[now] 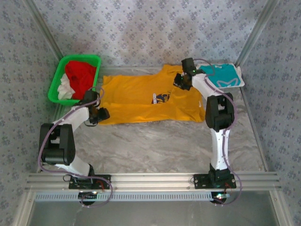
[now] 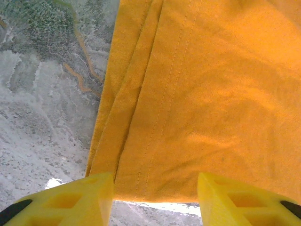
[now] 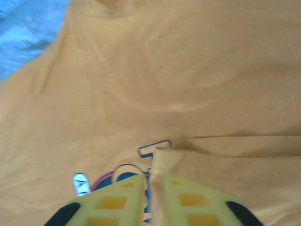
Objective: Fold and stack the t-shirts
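A yellow-orange t-shirt [image 1: 141, 96] with a dark blue chest print [image 1: 161, 98] lies spread across the back of the marble table [image 1: 155, 146]. A teal t-shirt [image 1: 223, 75] with a white mark lies folded at the back right. My left gripper [image 1: 101, 114] is at the yellow shirt's near left corner. In the left wrist view it [image 2: 154, 180] is open, its yellow fingers [image 2: 94, 193] straddling the hem [image 2: 155, 141]. My right gripper [image 1: 181, 81] is over the shirt's upper right. In the right wrist view it [image 3: 153, 176] is slightly open and empty above the yellow cloth [image 3: 162, 160] beside the print [image 3: 120, 174].
A green plastic basket [image 1: 55, 85] holding red cloth [image 1: 80, 75] and white cloth [image 1: 65, 88] stands at the back left, just beyond my left gripper. Patterned walls close in the back and both sides. Bare marble runs from the shirt to the metal rail [image 1: 150, 179] at the near edge.
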You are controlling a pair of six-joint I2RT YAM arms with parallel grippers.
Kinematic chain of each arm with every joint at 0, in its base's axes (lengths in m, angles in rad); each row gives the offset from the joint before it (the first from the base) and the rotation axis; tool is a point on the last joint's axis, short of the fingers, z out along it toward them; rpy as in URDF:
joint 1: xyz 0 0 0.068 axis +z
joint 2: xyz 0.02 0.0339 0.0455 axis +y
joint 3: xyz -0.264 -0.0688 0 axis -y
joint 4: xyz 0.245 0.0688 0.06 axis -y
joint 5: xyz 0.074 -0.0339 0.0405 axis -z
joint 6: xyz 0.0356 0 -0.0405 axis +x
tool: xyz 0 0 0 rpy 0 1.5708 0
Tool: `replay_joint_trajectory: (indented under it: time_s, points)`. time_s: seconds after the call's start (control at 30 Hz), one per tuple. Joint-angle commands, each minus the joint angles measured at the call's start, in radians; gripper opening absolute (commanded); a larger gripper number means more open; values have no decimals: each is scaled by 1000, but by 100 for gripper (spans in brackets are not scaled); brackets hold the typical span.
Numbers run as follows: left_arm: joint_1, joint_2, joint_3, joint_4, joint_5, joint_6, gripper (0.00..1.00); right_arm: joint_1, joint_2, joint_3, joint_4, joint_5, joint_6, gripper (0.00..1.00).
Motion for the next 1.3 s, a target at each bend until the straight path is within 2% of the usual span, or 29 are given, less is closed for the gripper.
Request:
replay_joint_trajectory:
  time_s: [0.0,0.07,0.27,0.53,0.83,0.97,1.1,1.2,1.27]
  points:
    - [8,1,24,-11,-12,16,50,13,-58,43,-104,-5,-53,27]
    - [10,4,36,-2,-14,18,51,16,-122,-4,-106,4,-64,40]
    - [16,60,143,-13,0,51,53,-22,-381,-325,24,-53,-61,39]
    - [2,229,370,-66,-15,107,53,-63,-584,-715,225,22,-105,39]
    - [-24,426,563,-138,-108,156,58,-121,-588,-802,239,-5,-97,39]
    - [-28,499,626,-166,-92,162,57,-134,-589,-805,251,-26,-88,39]
    - [-34,535,639,-163,-92,158,51,-141,-589,-800,253,-36,-85,38]
    - [-34,546,643,-167,-104,159,39,-145,-591,-797,250,-35,-86,38]
    - [-34,544,646,-174,-115,156,23,-146,-593,-795,249,-36,-86,38]
